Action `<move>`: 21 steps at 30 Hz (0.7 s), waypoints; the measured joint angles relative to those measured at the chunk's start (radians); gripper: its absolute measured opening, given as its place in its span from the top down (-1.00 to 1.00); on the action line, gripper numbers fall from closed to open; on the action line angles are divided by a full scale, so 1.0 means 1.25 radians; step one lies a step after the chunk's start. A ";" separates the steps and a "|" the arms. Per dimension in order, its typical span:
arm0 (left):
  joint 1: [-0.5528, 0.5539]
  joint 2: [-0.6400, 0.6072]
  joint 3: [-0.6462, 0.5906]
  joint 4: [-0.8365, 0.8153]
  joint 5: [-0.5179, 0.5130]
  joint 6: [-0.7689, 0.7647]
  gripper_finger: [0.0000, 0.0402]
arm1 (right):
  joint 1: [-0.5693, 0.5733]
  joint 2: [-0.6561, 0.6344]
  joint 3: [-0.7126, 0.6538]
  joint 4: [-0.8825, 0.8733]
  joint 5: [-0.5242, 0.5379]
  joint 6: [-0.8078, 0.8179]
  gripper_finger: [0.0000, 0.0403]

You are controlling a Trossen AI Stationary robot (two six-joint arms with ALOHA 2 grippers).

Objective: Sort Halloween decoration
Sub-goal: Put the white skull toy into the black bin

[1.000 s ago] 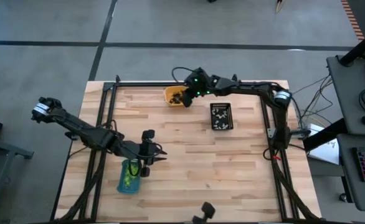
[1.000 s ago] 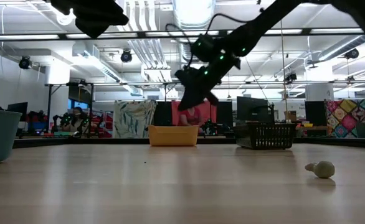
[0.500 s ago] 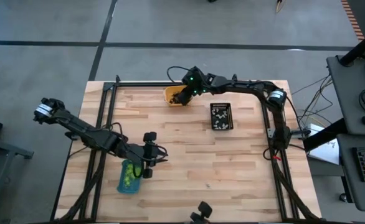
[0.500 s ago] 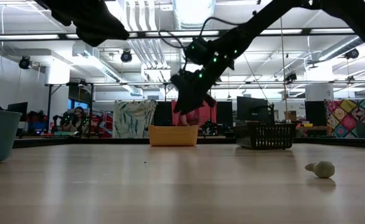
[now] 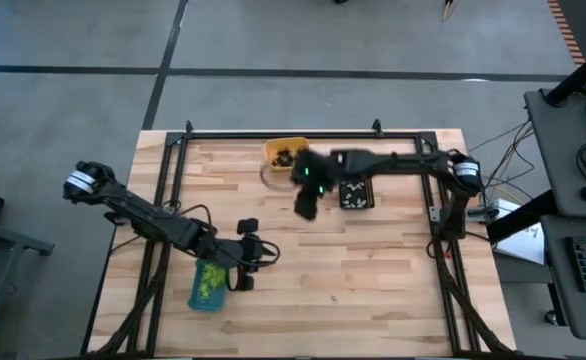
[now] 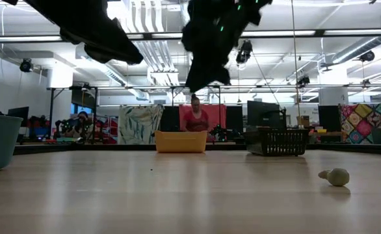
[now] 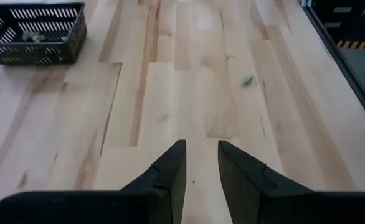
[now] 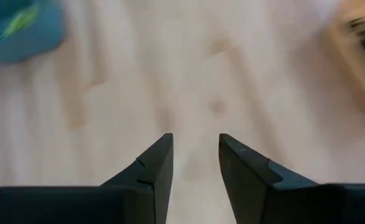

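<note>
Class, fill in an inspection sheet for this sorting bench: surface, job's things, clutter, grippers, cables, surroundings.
Surface: wooden table, bare in the middle.
Job's things: green trinkets in the blue tray; black ones in the orange tray; whitish ones in the black basket; one loose pale trinket on the wood.
Clutter: nothing seen.
Grippers: left gripper open, empty, beside the blue tray; right gripper open, empty, between the orange tray and the black basket.
Cables: run along both arms.
Surroundings: person behind the table.
</note>
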 joint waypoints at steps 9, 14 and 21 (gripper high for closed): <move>-0.006 0.036 0.009 0.063 0.001 -0.027 0.62 | 0.287 -0.073 -0.030 -0.036 0.057 0.111 0.44; -0.007 0.087 0.009 0.153 0.001 -0.027 0.62 | 0.438 -0.101 -0.063 -0.034 0.087 0.202 0.46; -0.007 0.182 0.037 0.226 0.014 -0.020 0.62 | 0.610 -0.102 -0.112 -0.011 0.136 0.390 0.55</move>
